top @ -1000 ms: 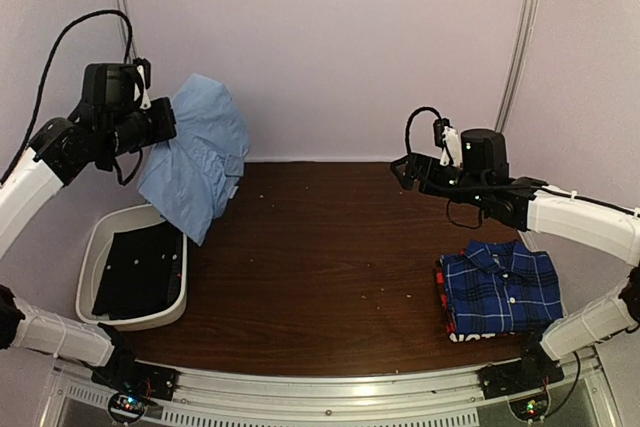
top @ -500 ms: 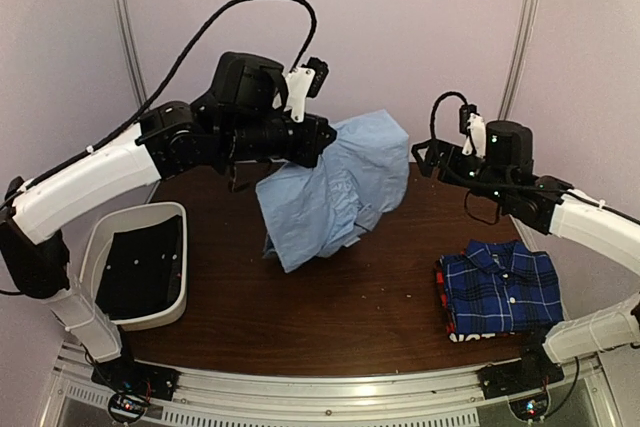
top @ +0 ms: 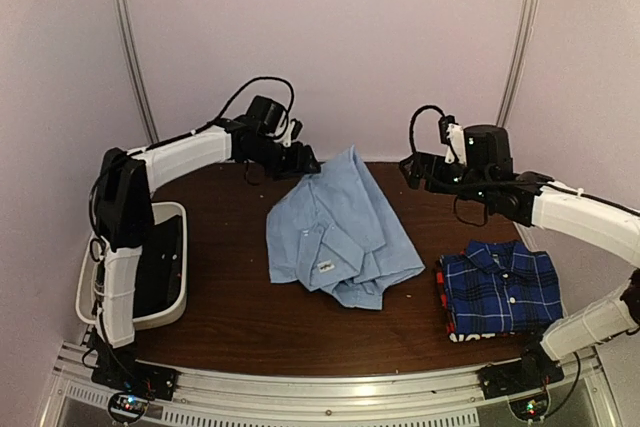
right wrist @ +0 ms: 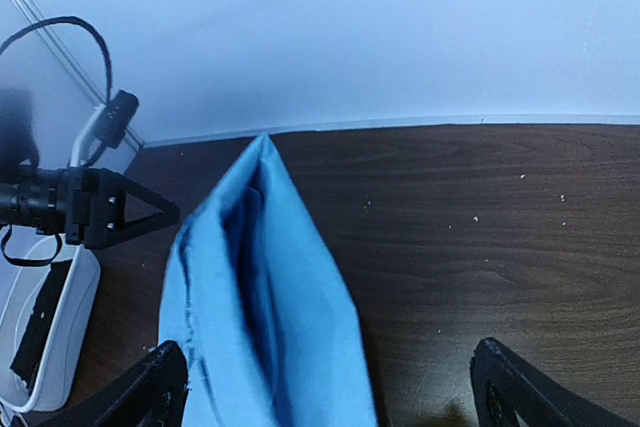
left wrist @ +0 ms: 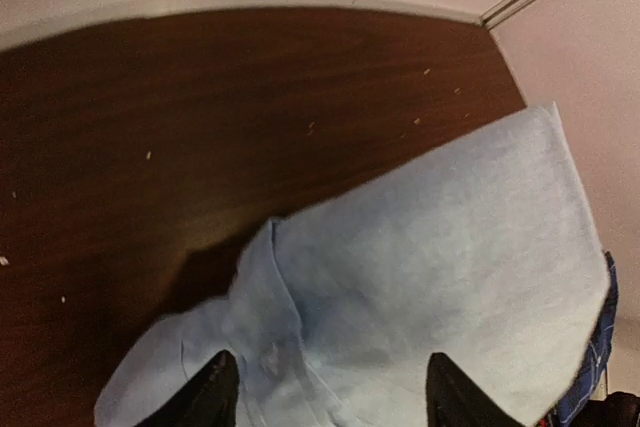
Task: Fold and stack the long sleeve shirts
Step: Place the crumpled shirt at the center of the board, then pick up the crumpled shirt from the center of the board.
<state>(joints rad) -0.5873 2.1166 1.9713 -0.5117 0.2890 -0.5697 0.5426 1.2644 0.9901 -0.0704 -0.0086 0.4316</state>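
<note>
The plain light blue long sleeve shirt (top: pixel 340 232) lies crumpled and unfolded at the table's centre. My left gripper (top: pixel 306 161) hovers at its far left corner, open. In the left wrist view the cloth (left wrist: pixel 430 267) lies loose below the wide-apart left gripper (left wrist: pixel 330 392). A folded blue plaid shirt (top: pixel 500 289) rests at the right front on a red and black one (top: pixel 443 309). My right gripper (top: pixel 412 169) hangs open behind that stack, just right of the blue shirt's far edge. Its wrist view shows the blue shirt (right wrist: pixel 270 287) between the spread right gripper (right wrist: pixel 330 387).
A white bin (top: pixel 92 247) with black lining stands at the left front of the table, also seen as the bin (right wrist: pixel 50 337) in the right wrist view. The purple back wall runs close behind both grippers. Bare brown table (top: pixel 250 317) lies in front of the blue shirt.
The left arm swung the light blue shirt from above the bin to the table's centre, laid it down and opened its jaws, letting go. The right arm barely shifted.
</note>
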